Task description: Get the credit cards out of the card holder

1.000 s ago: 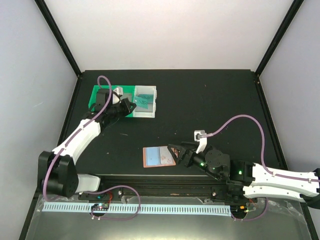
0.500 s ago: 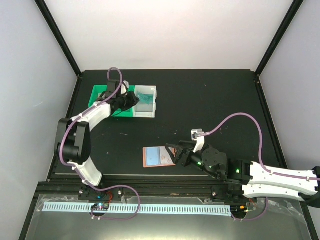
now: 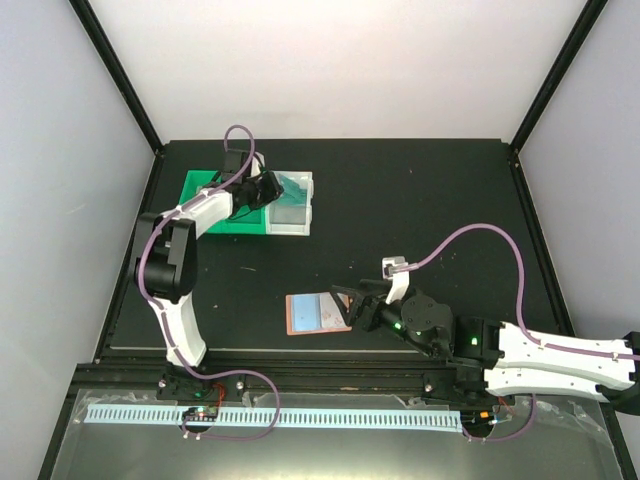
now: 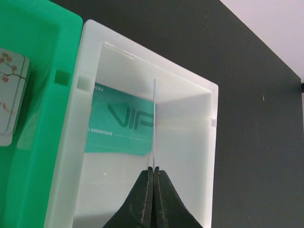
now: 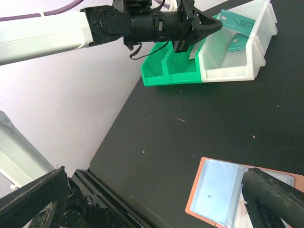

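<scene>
over white bin (image 4: 66,156) | left claw (image 4: 153,173) pinching card (image 4: 154,123) edge-on, jutting straight forward | right claw (image 3: 345,306) spread

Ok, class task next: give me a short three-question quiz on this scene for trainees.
1. Choose: the right tool, at the card holder's edge, is A) open B) shut.
2. True or false: the left tool pinches a credit card edge-on over the white bin.
3. What word is printed on the teal card lying in that bin?
Key: 1 A; 2 true; 3 VIP.
</scene>
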Available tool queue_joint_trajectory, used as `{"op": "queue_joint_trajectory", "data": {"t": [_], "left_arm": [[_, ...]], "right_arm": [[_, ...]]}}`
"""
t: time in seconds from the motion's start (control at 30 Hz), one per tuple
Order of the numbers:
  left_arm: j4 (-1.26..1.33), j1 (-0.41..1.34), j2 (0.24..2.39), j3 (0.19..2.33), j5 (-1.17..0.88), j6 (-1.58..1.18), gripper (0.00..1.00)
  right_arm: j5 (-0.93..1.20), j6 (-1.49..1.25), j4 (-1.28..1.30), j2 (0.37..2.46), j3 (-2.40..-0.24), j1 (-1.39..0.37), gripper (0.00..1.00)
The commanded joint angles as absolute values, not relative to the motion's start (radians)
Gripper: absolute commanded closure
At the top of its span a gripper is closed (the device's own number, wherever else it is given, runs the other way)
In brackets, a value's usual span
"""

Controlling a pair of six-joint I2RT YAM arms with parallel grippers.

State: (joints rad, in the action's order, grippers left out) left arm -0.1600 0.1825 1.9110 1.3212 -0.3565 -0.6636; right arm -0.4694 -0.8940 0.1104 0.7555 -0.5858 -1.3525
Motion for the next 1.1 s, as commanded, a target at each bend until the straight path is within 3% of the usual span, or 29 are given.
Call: {"op": "queue_joint_trajectory", "data": {"t": [0.0, 0.73, 1.07], "left_arm": [[-0.137, 0.176, 1.954, 1.387, -0.341, -0.664, 0.98], [-0.204, 0.187, 2.048, 1.470, -0.334, -0.618, 0.93], [-0.224, 0.187, 2.046, 1.488, -0.352, -0.604, 0.77]], "right_arm": [[-0.514, -0.871, 0.119, 0.763, -0.627, -1.356, 0.00], [-0.546, -0.881, 0.124, 0.737, -0.610, -1.356, 0.00], [-0.562, -0.896, 0.111, 0.701, -0.577, -1.356, 0.00]]}}
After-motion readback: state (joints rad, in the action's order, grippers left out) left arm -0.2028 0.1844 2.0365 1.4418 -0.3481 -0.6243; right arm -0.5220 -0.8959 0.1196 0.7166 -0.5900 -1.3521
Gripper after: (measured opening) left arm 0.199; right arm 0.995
